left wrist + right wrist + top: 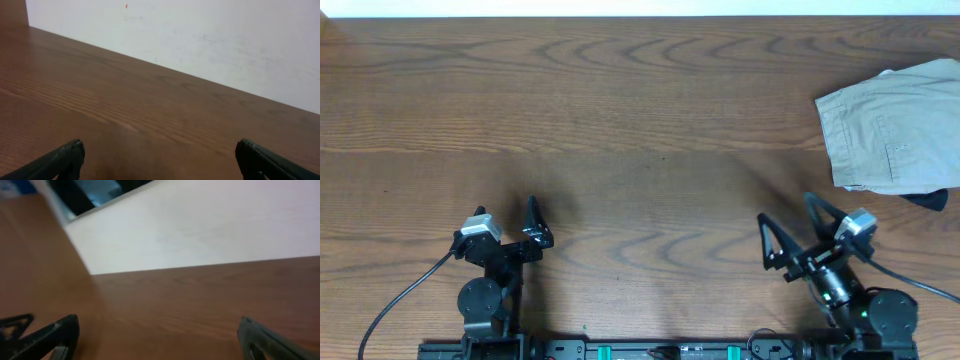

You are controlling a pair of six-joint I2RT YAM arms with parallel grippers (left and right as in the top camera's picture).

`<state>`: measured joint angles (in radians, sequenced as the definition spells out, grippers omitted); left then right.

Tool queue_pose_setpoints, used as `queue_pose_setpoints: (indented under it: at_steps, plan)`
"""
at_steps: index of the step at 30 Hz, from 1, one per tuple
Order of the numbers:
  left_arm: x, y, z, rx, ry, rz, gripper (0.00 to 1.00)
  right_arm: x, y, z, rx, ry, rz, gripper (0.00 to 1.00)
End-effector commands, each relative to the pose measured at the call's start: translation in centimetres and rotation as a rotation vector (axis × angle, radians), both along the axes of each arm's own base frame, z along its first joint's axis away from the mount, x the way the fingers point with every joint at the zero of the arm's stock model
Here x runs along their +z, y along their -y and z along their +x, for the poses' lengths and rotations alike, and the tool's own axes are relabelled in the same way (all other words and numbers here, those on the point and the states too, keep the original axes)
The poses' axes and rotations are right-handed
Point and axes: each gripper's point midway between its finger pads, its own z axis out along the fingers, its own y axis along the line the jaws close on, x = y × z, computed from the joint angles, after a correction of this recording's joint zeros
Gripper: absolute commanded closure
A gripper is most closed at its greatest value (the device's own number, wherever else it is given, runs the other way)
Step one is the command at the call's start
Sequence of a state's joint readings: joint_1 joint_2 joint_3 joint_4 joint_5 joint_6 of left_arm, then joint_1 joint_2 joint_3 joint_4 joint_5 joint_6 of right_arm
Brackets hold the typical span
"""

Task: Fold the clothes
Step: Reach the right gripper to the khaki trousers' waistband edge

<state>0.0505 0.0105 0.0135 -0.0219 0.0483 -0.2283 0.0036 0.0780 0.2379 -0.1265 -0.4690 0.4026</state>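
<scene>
Gaping wide, left claw (160, 152) and right claw (786, 210) sit apart from the clothes (895, 125).

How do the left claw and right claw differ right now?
The right claw sits close to the trousers, just below them in the overhead view; the left claw is far across the table. From above, the right claw's fingers show spread apart; so do the left claw's. Both are open, empty and not touching the trousers.
</scene>
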Motion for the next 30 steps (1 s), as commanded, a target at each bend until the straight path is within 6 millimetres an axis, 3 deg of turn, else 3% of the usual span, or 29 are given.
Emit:
queue_pose_setpoints:
  at_steps: [1, 5, 9, 14, 18, 24, 30]
  plan:
    - [-1.5, -0.3, -0.1, 0.014, -0.051, 0.01, 0.02, 1.2, 2.7, 1.5, -0.162, -0.024, -0.141, 0.01]
    - [-1.5, -0.3, -0.1, 0.014, -0.051, 0.01, 0.02, 0.7, 4.3, 4.1, -0.239, -0.179, -0.231, 0.01]
    - [-1.5, -0.3, -0.1, 0.014, -0.051, 0.01, 0.02, -1.4, 6.2, 7.9, -0.3, -0.399, -0.357, 0.01]
    - [-1.5, -0.3, -0.1, 0.014, -0.051, 0.01, 0.02, -5.8, 10.6, 12.2, -0.459, -0.732, -0.553, 0.01]
    - [-1.5, -0.3, -0.1, 0.014, -0.051, 0.01, 0.02, -9.9, 10.9, 15.3, -0.433, -0.895, -0.606, 0.01]
    - [-1.5, -0.3, -0.1, 0.014, -0.051, 0.01, 0.02, -13.8, 13.2, 19.0, -0.538, -0.93, -0.671, 0.01]
    - [-1.5, -0.3, -0.2, 0.015, -0.051, 0.01, 0.02, -15.5, 14.5, 21.2, -0.547, -0.883, -0.812, 0.01]
